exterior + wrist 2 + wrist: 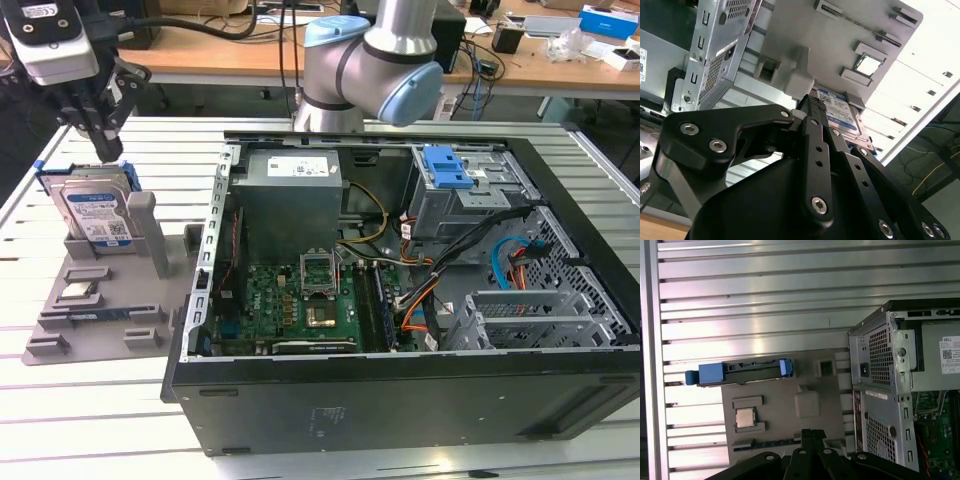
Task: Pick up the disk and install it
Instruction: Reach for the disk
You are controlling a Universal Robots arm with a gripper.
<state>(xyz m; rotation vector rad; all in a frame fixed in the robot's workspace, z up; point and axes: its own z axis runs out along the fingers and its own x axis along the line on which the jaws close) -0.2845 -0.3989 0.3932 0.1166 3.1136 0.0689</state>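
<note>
The disk (pixel 95 215) stands on edge in a grey holder tray (pixel 150 260) at the exterior view's left, beside the open computer case. It is silver-grey with a white-and-blue label and a blue bracket around it. In the first wrist view I see the disk (pixel 742 372) edge-on from above, and in the second wrist view its label (pixel 840 112) faces me. My gripper (pixel 108 152) hangs just above the disk's top edge, apart from it. Its black fingers (pixel 812 107) are pressed together with nothing between them, and the gripper (pixel 810 435) sits off to one side of the disk.
The holder tray also carries a small chip (pixel 78 293) and a memory stick (pixel 95 315). The open computer case (pixel 400 400) lies at the exterior view's right, with a grey drive cage topped by a blue latch (pixel 447 170). The arm's base (pixel 365 70) stands behind the case.
</note>
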